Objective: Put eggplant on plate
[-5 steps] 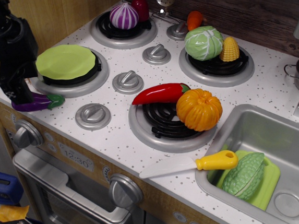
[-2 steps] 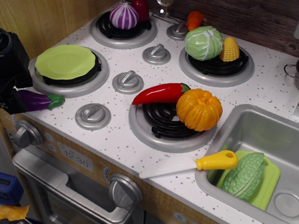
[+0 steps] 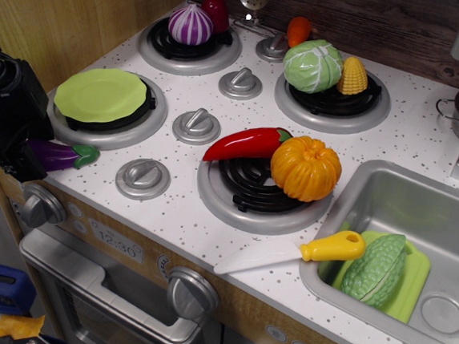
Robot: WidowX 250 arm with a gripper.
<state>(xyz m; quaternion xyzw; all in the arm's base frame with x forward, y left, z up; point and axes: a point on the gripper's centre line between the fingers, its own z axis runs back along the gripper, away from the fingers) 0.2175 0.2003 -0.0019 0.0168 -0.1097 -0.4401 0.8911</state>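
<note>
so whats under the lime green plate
The plate sits on the front-left burner; only the burner's silver ring and a strip of black coil show. The plate covers the burner's centre.

So compared to a second ago, the gripper [image 3: 24, 152] has hardly moved, still down at the front-left corner of the counter. It still covers the blunt end of the eggplant [image 3: 60, 155], which lies where it was, with the green cap pointing right. Can't tell from here if the jaws are actually clamped on it
</note>
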